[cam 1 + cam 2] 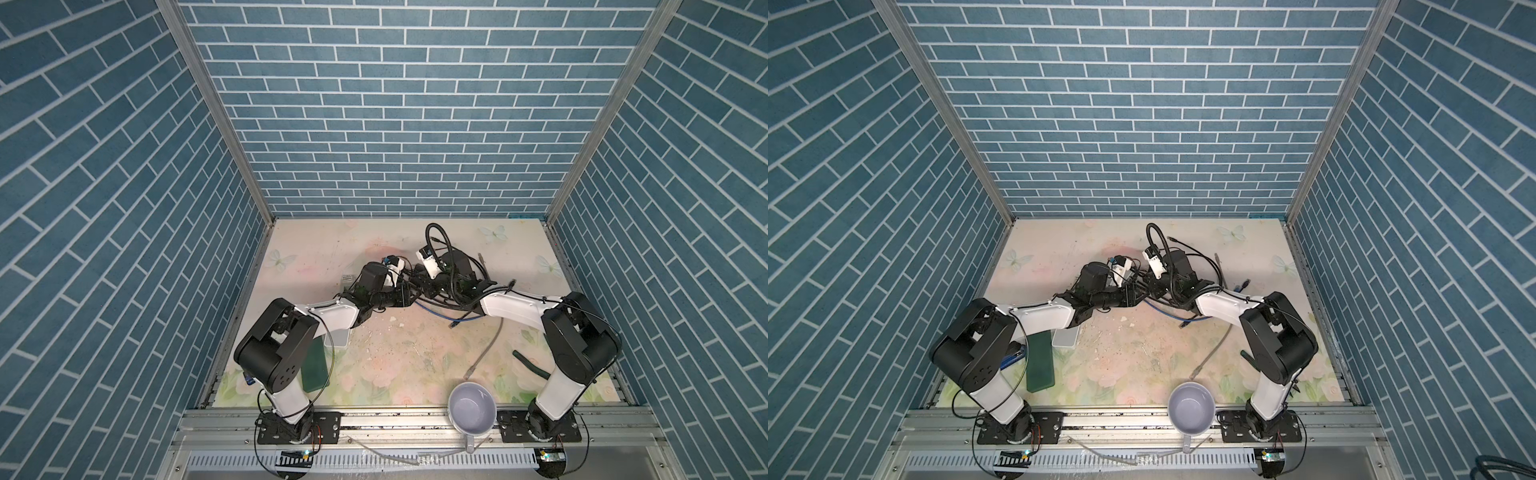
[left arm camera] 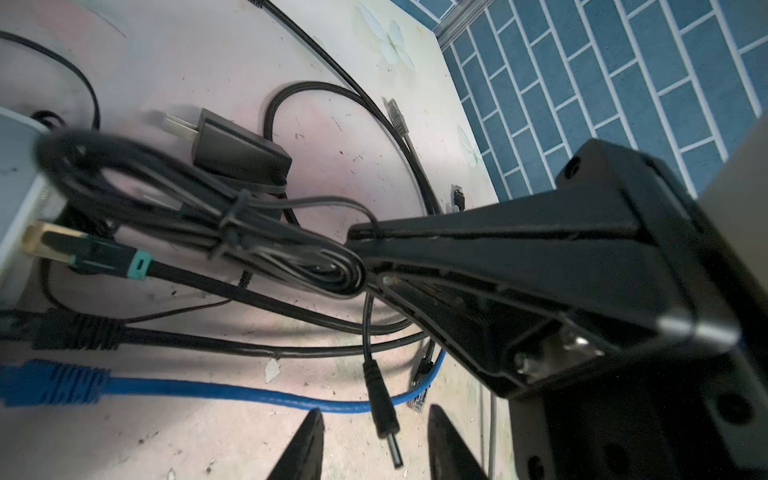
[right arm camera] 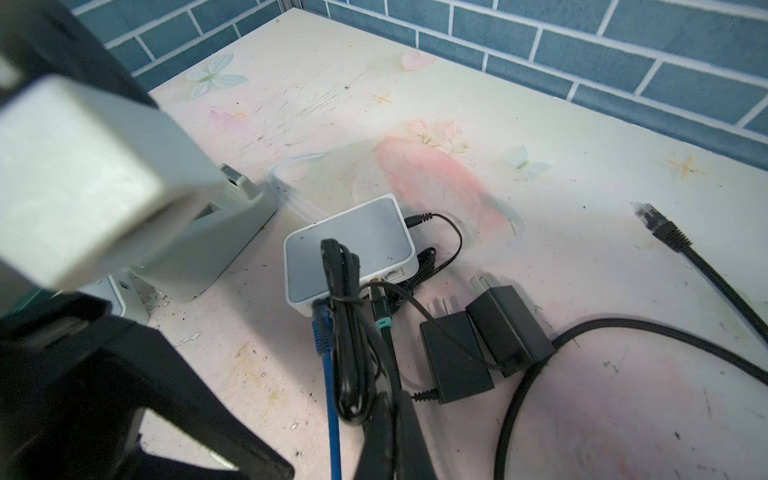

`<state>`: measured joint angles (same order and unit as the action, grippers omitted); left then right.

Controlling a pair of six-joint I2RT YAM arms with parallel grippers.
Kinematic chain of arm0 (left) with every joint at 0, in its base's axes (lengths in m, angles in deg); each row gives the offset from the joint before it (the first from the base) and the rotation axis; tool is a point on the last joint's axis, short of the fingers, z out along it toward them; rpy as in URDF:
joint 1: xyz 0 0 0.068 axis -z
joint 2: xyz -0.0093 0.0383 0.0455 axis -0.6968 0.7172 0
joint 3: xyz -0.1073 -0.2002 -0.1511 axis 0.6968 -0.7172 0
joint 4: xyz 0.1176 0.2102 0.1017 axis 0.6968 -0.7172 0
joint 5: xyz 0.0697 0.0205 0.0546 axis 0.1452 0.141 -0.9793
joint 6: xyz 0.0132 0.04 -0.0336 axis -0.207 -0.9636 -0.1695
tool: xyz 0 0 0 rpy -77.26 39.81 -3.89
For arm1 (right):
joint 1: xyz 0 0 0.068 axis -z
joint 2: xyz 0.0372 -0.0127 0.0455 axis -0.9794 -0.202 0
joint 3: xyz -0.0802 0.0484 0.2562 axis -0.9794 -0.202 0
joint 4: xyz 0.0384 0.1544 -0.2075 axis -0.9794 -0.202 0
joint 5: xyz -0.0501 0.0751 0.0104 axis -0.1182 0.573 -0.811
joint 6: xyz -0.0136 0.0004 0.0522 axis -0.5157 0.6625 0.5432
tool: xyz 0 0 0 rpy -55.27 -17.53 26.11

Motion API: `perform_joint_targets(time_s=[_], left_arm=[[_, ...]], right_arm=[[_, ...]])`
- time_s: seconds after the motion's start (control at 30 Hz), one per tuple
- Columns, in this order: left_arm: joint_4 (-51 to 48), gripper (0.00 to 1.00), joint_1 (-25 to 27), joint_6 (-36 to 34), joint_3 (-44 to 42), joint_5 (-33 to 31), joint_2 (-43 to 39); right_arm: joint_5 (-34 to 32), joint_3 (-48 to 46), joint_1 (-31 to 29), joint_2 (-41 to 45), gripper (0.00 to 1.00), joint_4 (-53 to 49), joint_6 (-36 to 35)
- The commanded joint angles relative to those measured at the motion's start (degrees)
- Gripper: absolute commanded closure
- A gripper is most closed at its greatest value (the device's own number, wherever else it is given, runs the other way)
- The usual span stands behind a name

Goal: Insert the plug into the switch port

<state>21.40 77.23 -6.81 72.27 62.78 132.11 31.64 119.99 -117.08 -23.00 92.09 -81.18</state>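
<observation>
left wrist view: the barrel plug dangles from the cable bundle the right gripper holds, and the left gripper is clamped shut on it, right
Not quite. The barrel plug does dangle from the cable bundle the right gripper holds, but the left gripper is not clamped on it: the left wrist view shows its fingers apart, with a gap on each side of the plug.

Soft, even overhead light brightens the pale worktop [image 1: 395,353]; faint shadows lie under the cables [image 3: 353,340] beside the switch [image 3: 349,245]. The right wrist view shows the switch sharp, the left wrist view blurs it. Both top views stretch the brick walls [image 1: 1142,124] outward.
</observation>
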Motion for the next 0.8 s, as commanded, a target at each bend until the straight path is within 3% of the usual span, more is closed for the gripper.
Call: perform_joint_targets(time_s=[0.0,0.4,0.6,0.77], left_arm=[[1.8,0.60,0.4,0.8,1.1,1.4,2.1],[2.5,0.75,0.5,1.0,1.6,1.6,3.6],[1.7,0.90,0.5,0.1,2.6,2.4,4.2],[2.5,0.96,0.5,-0.4,2.2,2.6,4.4]], right_arm=[[1.1,2.1,-0.3,1.9,1.00,2.3,1.1],[2.3,1.4,-0.3,2.7,1.00,3.7,1.0],[2.6,1.3,-0.3,3.1,1.00,3.8,0.9],[2.2,2.2,-0.2,3.3,1.00,1.8,1.9]])
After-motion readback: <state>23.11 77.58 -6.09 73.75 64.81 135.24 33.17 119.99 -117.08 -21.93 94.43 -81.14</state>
